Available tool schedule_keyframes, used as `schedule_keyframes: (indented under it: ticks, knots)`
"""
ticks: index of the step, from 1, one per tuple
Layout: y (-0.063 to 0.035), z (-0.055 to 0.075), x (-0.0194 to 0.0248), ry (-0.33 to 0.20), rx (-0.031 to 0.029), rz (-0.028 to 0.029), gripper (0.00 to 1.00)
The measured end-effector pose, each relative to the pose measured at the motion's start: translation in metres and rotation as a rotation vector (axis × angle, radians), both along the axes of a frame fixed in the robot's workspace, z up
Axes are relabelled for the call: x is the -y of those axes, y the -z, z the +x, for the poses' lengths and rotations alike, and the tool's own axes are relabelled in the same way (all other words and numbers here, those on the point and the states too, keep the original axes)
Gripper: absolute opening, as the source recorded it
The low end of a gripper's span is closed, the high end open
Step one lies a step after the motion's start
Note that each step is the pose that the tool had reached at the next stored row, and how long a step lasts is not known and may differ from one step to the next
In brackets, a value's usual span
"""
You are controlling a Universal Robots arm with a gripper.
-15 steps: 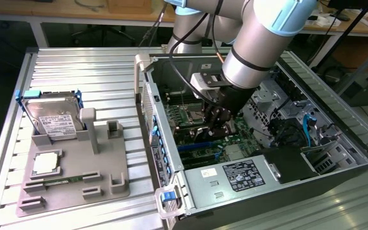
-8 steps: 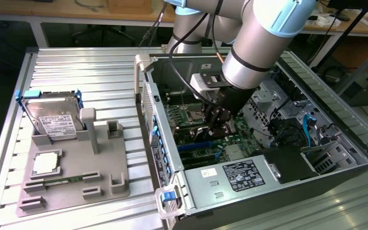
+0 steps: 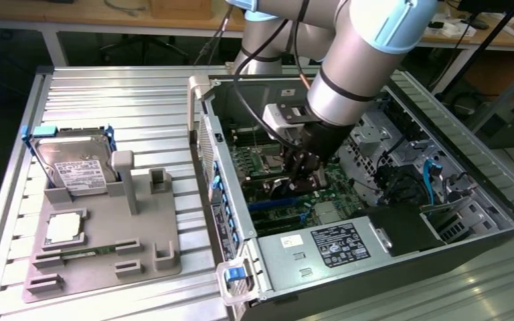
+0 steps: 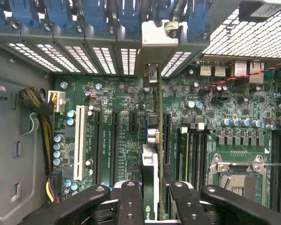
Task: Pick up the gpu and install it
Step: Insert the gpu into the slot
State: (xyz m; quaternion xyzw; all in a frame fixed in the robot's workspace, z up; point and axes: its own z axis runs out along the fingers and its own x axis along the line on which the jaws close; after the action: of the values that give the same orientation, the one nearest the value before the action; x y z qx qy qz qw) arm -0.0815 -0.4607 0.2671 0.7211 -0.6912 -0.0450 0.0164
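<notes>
Inside the open computer case (image 3: pixel 471 194), my gripper (image 3: pixel 299 172) reaches down over the green motherboard (image 3: pixel 328 194). The wrist view has the gpu (image 4: pixel 150 164) edge-on between the two black fingers (image 4: pixel 131 201), upright over the motherboard (image 4: pixel 117 131). Its silver end bracket (image 4: pixel 152 35) is up against the row of rear slot covers. The card's lower edge runs along an expansion slot, but I cannot tell whether it is seated. My gripper (image 4: pixel 152 204) is shut on the gpu. From the exterior view the gpu (image 3: pixel 280 180) is mostly hidden by the gripper.
A grey fixture tray (image 3: pixel 105 227) on the exterior view's left holds a silver hard drive (image 3: pixel 78 170), a processor (image 3: pixel 65 227) and a thin memory stick (image 3: pixel 96 253). A power supply (image 3: pixel 328 247) sits at the case's near end. A white slot (image 4: pixel 78 145), cables (image 4: pixel 40 117) and processor socket (image 4: pixel 236 173) flank the card.
</notes>
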Motion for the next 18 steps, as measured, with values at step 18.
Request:
schedule_keyframes:
  ticks: [18]
  knots:
    - [0.008,-0.0059,-0.0003,0.0,0.0,-0.0001,0.27]
